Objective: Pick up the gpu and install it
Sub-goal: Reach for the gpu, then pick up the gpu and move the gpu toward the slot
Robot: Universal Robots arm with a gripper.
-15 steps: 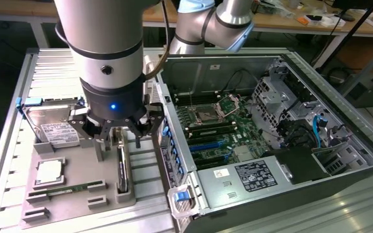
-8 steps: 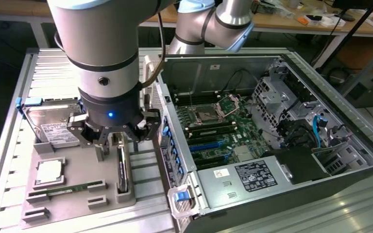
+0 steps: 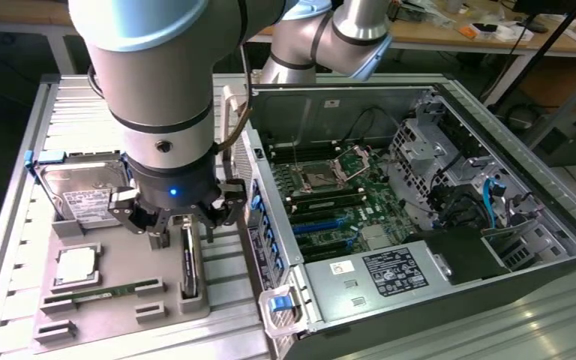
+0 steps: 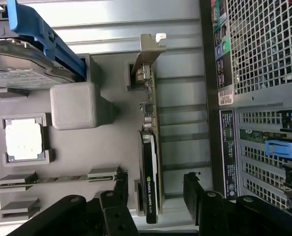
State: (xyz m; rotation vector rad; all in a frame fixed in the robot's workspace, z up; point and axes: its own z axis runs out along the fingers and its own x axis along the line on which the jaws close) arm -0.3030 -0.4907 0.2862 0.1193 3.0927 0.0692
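My gripper point(image 4: 156, 177) hangs wide open, holding nothing, one finger either side of the thin green-and-black gpu point(image 4: 149, 132) standing on edge in its grey plastic tray point(image 4: 111, 147).

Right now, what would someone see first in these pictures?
The big silver robot arm towers at the exterior view's left, its open pincer straddling the gpu, which stands on edge in a grey holder. On the exterior view's right lies the opened computer case, its green motherboard showing.

Bench parts
Hard drive point(image 3: 86, 193), processor point(image 3: 76, 264) and memory stick point(image 3: 103, 291) lie on the grey tray point(image 3: 108, 319); open computer case point(image 3: 448, 319) stands just beside it.
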